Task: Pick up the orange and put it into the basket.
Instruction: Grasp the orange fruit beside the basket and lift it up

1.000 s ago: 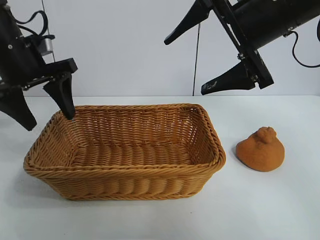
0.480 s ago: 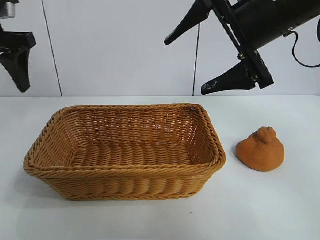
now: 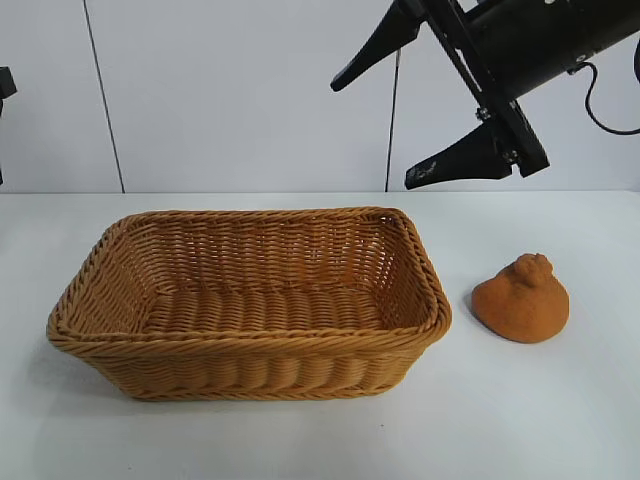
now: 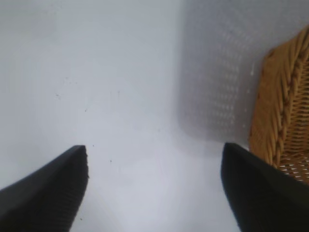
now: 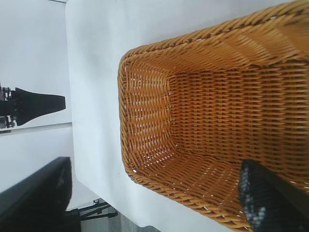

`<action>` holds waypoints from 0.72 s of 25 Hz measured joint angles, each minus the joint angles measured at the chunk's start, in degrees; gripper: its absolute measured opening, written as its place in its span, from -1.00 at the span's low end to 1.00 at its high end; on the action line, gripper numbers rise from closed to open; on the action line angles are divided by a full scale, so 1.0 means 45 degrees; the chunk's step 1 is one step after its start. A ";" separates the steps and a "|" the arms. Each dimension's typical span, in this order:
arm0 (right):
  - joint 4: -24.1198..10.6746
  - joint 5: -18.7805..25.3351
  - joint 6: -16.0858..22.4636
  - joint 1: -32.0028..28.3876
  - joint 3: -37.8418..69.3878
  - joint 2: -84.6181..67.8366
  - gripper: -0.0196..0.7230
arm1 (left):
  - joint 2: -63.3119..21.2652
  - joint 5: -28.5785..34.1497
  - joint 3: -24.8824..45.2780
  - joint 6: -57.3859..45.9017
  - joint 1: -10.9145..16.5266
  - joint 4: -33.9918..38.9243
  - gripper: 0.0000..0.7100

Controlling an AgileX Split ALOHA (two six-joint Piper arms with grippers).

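Sitting on the white tabletop, the orange is a dull brownish-orange lump with a rough matte skin, rounded below and drawn up into a knobbly bump at its top. It lies just beside the basket, off the basket's right end in the exterior view and clear of the braided rim, with bare tabletop between them. It is much smaller than the basket.

The basket is a large tan-orange wicker rectangle with sloping woven sides and nothing inside it.

The right hand hangs in the air above the basket's right end, angled downward, its two black fingers spread wide apart and holding nothing. Its wrist view looks down into the basket's woven floor.

The left hand is almost out of the exterior view at the left edge. Its wrist view shows its fingers wide apart over bare tabletop, with the basket's rim beside one of them.
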 joint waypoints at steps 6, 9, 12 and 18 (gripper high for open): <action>0.0000 0.0000 0.0000 0.0000 0.0000 0.0000 0.78 | -0.1239 0.0011 0.0505 0.0000 0.0000 0.0000 0.54; 0.0000 -0.0003 0.0000 0.0000 0.0000 0.0000 0.78 | -0.2471 0.0011 0.1503 0.0000 0.0000 0.0000 0.54; 0.0000 -0.0003 0.0000 0.0000 0.0000 0.0000 0.78 | -0.4010 0.0011 0.3044 0.0000 0.0000 0.0000 0.54; 0.0000 -0.0003 0.0000 0.0000 0.0000 0.0000 0.78 | -0.7632 0.0011 0.5933 -0.0111 0.0000 0.0000 0.54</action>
